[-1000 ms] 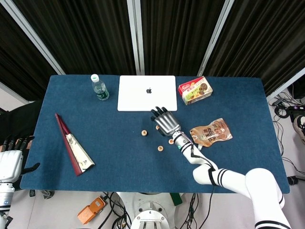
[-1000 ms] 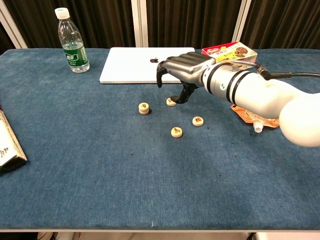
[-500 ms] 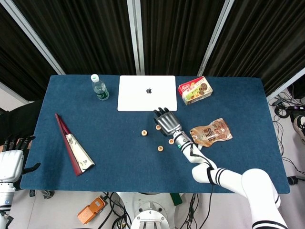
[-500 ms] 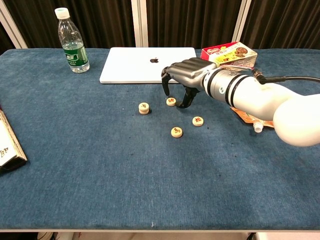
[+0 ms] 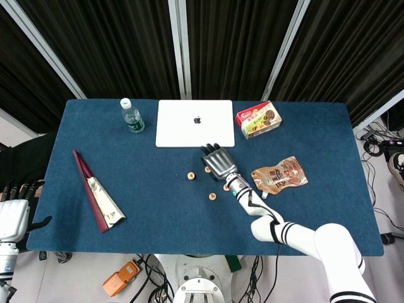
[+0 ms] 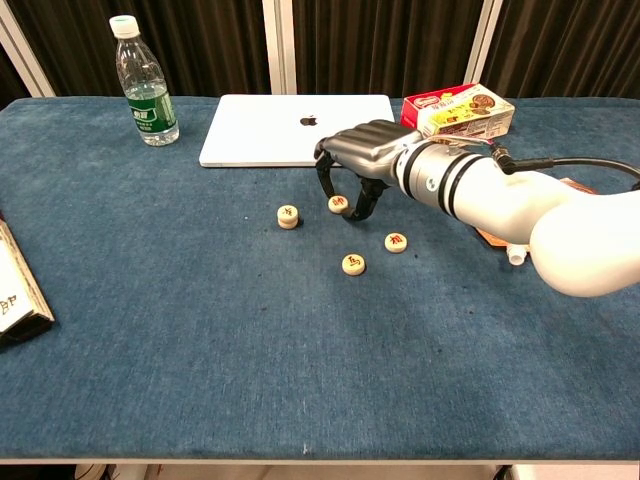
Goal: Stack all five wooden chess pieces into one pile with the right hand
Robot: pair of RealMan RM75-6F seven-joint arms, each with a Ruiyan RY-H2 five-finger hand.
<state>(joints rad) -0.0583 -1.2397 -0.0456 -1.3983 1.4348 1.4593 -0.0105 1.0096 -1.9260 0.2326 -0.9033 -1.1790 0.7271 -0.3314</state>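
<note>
My right hand (image 6: 365, 160) reaches down over the middle of the blue table, in front of the laptop. Its thumb and a curled finger close on either side of one wooden chess piece (image 6: 338, 203), which sits at table level. Left of it lies a thicker-looking piece (image 6: 288, 215), perhaps two stacked. Two more pieces (image 6: 396, 241) (image 6: 352, 264) lie apart, nearer me. In the head view the right hand (image 5: 218, 161) covers part of this group; the pinched piece (image 5: 207, 169) shows at its left edge. My left hand (image 5: 14, 214) hangs off the table's left side, holding nothing.
A white laptop (image 6: 295, 128) lies closed behind the pieces. A water bottle (image 6: 143, 82) stands at the back left, a snack box (image 6: 458, 108) at the back right. A brown pouch (image 5: 279, 175) lies right of the hand. A partly folded hand fan lies at the left.
The right hand came down and shifted slightly left, its fingers curling in around the piece nearest the laptop; that piece nudged a little left. The other pieces and the left hand stayed put.
</note>
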